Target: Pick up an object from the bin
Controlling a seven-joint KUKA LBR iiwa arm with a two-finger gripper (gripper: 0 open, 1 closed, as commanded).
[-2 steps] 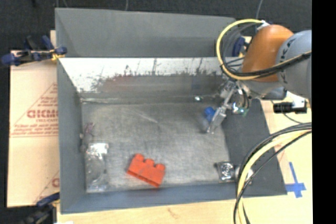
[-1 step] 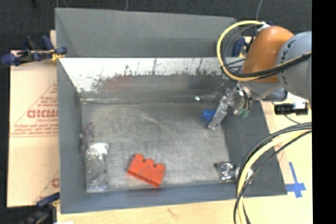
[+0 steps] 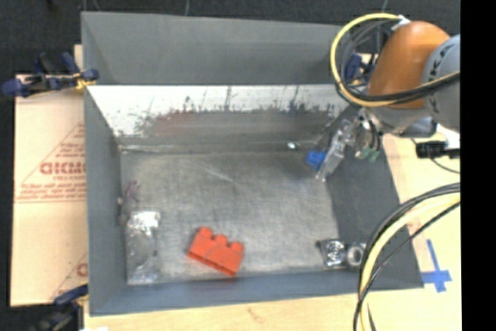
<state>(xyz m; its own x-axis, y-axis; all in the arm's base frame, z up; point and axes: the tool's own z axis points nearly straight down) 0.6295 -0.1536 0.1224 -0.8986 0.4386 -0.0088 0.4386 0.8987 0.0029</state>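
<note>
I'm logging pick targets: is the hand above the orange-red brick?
No, the hand is beside a small blue piece at the view's right; the orange-red brick lies apart, lower left.

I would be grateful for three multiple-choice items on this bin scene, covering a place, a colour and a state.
1. The red block lies: A) by the view's lower wall, left of centre; B) in the upper right corner; C) under the gripper.
2. The small piece beside the gripper is: A) green; B) blue; C) yellow.
3. The red block is: A) lifted; B) resting on the bin floor; C) leaning on the gripper.
Key: 1A, it sits low, left of centre; 2B, it shows blue; 3B, it lies apart from the gripper.
</note>
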